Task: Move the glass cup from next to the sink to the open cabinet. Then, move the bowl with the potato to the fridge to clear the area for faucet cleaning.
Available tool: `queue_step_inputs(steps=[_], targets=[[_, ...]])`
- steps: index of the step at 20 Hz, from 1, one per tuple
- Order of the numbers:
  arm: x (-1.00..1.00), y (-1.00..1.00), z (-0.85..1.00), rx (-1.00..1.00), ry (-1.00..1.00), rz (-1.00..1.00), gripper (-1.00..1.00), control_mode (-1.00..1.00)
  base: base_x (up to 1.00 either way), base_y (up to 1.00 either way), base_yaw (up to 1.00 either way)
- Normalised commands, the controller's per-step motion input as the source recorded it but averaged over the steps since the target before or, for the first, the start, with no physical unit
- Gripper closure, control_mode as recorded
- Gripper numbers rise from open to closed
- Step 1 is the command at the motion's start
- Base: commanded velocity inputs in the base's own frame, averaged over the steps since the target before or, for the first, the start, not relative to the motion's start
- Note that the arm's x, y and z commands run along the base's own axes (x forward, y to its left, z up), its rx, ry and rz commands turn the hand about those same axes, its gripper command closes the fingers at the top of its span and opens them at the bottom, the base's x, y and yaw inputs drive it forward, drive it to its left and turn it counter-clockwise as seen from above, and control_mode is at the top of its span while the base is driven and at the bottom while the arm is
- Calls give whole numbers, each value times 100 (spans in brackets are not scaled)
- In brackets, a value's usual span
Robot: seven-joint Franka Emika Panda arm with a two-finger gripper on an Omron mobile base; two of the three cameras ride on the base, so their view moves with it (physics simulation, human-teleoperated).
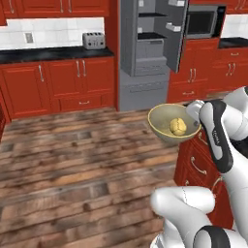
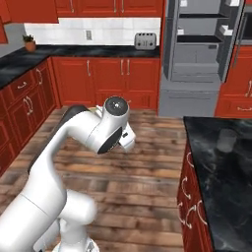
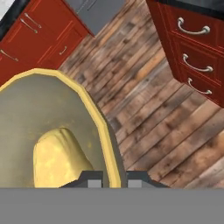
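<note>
The hand (image 3: pixel 109 177) pinches the rim of one bowl (image 1: pixel 167 123) holding one potato (image 1: pixel 178 127) above the floor (image 1: pixel 72 160).

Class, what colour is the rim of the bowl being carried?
Olive-yellow, on the bowl; clearest in the hand view.

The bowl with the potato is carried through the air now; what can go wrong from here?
1. The gripper pinches the bowl only at its rim, over the wooden floor; it might slip or tip.
2. The potato lies loose inside and could roll out if the bowl tilts.
3. The fridge is far ahead, its open door sticking out; the bowl may knock against it.
</note>
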Motion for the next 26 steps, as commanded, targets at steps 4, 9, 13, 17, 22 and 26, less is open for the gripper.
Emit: queue_step_inputs(steps=[4, 9, 13, 17, 22, 26], targets=[[0, 0, 0, 0, 0, 0, 100, 100, 100, 11, 0], [0, 0, 0, 0, 0, 0, 100, 100, 100, 8, 0], [0, 0, 0, 0, 0, 0, 100, 100, 100, 0, 0], [0, 0, 0, 0, 0, 0, 100, 100, 100, 0, 0], [0, 0, 0, 0, 0, 0, 100, 100, 100, 0, 0], [0, 0, 0, 0, 0, 0, 100, 100, 100, -14, -11]])
